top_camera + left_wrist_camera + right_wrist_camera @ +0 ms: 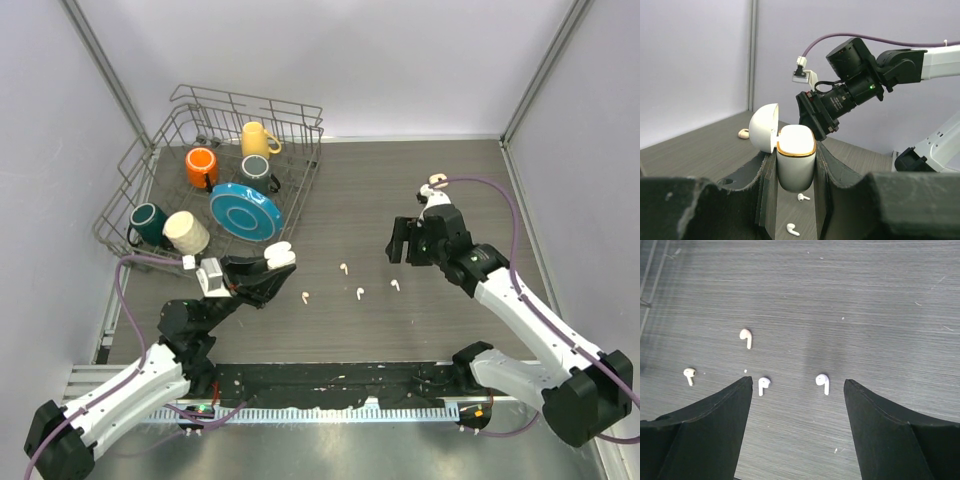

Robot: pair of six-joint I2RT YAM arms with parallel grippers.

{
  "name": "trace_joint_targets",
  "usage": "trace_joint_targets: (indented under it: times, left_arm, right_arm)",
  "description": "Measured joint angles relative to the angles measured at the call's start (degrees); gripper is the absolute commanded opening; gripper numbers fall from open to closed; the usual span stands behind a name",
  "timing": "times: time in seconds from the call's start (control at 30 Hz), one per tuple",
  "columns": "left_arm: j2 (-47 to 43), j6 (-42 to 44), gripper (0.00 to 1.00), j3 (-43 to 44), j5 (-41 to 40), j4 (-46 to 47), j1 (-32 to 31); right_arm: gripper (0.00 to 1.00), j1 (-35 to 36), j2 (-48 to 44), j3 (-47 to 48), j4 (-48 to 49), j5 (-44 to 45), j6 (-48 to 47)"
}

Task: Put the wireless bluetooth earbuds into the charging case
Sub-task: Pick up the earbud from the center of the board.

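I hold the charging case [796, 162] tight in my left pincer [268, 268], and my right pincer [796, 384] is wide open.
The case sits squeezed between the left fingers, its lid [763, 127] flipped open. My right pincer holds nothing and hangs over the tabletop [865, 300]. Four small white earbuds [823, 382] lie on the tabletop under it, each apart from the others.

Pale lilac walls [400, 60] w/ grey corner posts [100, 60] round dark woodgrain tabletop [400, 190].
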Motion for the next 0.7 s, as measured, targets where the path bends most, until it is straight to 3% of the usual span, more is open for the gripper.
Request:
trace_joint_targets:
  times: [0.37, 0.7]
  left_arm:
    - [2.56, 0.42, 0.00, 0.02, 3.13, -0.02, 0.00]
    - [3.52, 0.13, 0.00, 0.02, 4.96, -0.02, 0.00]
  right_arm:
    - [0.57, 0.00, 10.19, -1.31, -1.09, 0.55, -2.89]
    - [0.56, 0.00, 14.36, -3.58, -1.66, 0.02, -2.03]
